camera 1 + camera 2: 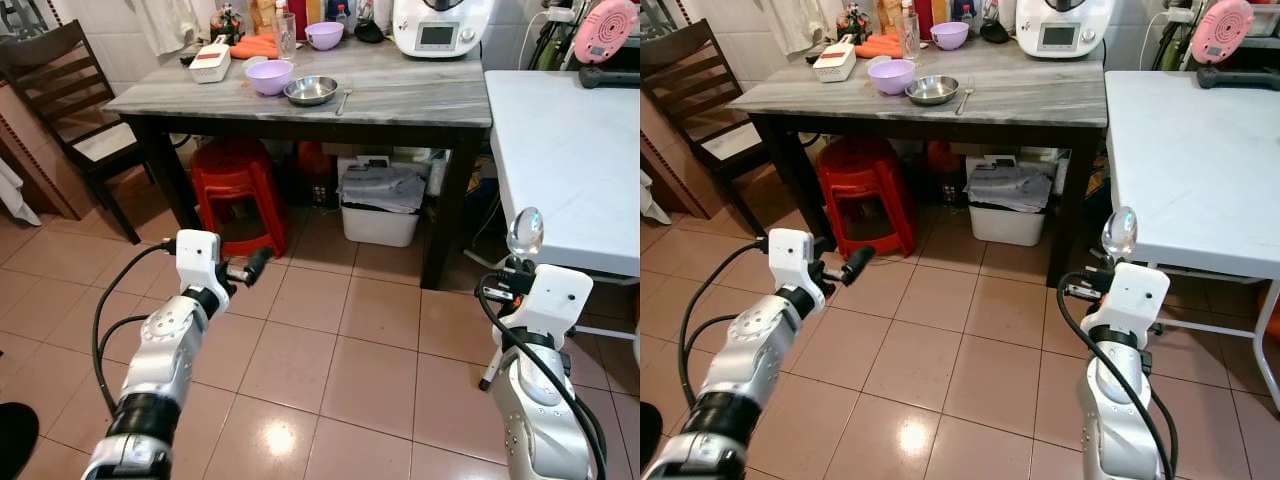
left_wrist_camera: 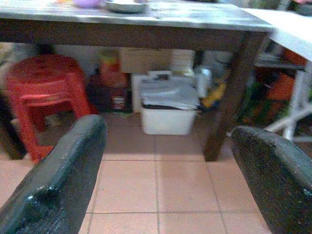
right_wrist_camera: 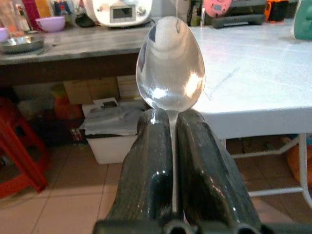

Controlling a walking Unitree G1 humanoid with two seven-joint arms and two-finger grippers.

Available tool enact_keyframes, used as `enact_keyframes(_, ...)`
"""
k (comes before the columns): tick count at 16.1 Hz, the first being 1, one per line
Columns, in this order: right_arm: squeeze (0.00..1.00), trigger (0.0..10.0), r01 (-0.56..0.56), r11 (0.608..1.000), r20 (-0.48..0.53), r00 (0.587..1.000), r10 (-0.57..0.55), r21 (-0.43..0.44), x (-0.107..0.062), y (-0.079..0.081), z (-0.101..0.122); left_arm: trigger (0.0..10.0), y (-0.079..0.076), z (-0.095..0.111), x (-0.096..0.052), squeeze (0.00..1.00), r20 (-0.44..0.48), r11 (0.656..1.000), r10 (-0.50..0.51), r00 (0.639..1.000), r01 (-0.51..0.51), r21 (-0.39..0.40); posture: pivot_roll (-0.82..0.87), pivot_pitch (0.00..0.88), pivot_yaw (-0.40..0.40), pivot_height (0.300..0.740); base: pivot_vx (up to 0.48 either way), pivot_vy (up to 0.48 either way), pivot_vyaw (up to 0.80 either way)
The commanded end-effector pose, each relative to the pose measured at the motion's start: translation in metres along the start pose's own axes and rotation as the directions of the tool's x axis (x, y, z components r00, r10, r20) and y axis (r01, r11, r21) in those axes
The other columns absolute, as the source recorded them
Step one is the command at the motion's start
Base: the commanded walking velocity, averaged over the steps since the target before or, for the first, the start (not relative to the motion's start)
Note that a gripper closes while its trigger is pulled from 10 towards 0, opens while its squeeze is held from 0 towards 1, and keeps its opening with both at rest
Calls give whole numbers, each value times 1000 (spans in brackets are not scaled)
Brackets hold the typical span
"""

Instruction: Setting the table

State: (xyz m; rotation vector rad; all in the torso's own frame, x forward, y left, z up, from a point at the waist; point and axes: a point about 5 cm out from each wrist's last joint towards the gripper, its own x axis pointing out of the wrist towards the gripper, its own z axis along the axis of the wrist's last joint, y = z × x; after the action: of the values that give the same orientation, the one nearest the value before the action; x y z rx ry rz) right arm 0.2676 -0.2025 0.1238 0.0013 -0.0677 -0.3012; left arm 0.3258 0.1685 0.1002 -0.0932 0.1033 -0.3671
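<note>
No legible text, labels, brands or numbers. Display panel on white kitchen appliance (image 1: 440, 24) too small to read. Box labels under table (image 1: 330, 95) blurred.

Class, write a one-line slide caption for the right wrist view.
Right gripper shut on an upright spoon, the white table just beyond.

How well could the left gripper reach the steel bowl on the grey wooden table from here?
Probably not yet: the open left gripper hovers over floor tiles, apart from the grey wooden table; the steel bowl sits farther back.
</note>
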Motion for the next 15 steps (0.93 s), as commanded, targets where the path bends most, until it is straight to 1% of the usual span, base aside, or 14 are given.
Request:
enact_keyframes(1, 0, 10000, -15, 1000, 19, 1000, 15, -3, 0, 0, 6, 10000, -2, 4, -8, 0, -2, 997, -70, 998, 70, 26, -58, 0, 80, 740, 0, 0, 0)
enact_keyframes(2, 0, 10000, -15, 1000, 19, 1000, 15, -3, 0, 0, 7, 10000, -4, 5, -10, 0, 6, 996, -83, 997, 82, 45, -56, 0, 80, 740, 0, 0, 0)
enact_keyframes(3, 0, 10000, -14, 1000, 20, 1000, 14, -4, 1, -1, 7, 10000, -6, 7, -12, 0, 15, 995, -96, 995, 95, 43, -56, 0, 80, 740, 0, 0, 0)
enact_keyframes(4, 0, 10000, -13, 1000, 21, 1000, 13, -4, 1, -1, 7, 10000, -9, 9, -14, 0, 54, 995, -100, 994, 99, 20, -57, 0, 79, 740, 0, 0, 0)
enact_keyframes(5, 0, 10000, -13, 1000, 22, 1000, 13, -3, 0, 0, 7, 10000, -13, 9, -15, 0, 75, 995, -96, 993, 95, 10, -57, 0, 79, 740, 0, 0, 0)
enact_keyframes(7, 0, 10000, -13, 1000, 19, 1000, 13, 3, -3, 2, 7, 10000, -22, 0, -21, 0, 85, 997, -17, 996, 23, -75, -57, 0, 79, 740, 0, 0, 0)
enact_keyframes(8, 0, 10000, -12, 1000, 12, 1000, 12, 4, -5, 1, 5, 10000, -26, -8, -27, 0, 77, 998, 17, 997, -12, -64, -57, 0, 82, 740, 0, 0, 0)
enact_keyframes(9, 0, 10000, -12, 1000, 11, 1000, 12, 4, -6, 1, 5, 10000, -27, -9, -28, 0, 72, 998, 22, 997, -18, -59, -57, 0, 82, 740, 0, 0, 0)
enact_keyframes(11, 0, 10000, -13, 1000, 0, 1000, 13, 2, -10, -2, 2, 10000, -26, -12, -32, 0, 68, 993, 84, 994, -77, -94, -57, 0, 82, 740, 0, 0, 0)
enact_keyframes(12, 0, 10000, -13, 1000, -8, 1000, 13, 1, -11, -3, -1, 10000, -26, -12, -32, 0, 67, 991, 96, 993, -89, -101, -39, 0, 76, 740, 0, 0, 0)
enact_keyframes(15, 0, 10000, -32, 1000, -5, 999, 32, -1, -7, 3, 0, 10000, -28, -3, -24, 0, 96, 994, 50, 994, -40, -106, -38, 0, 83, 740, 0, 0, 0)
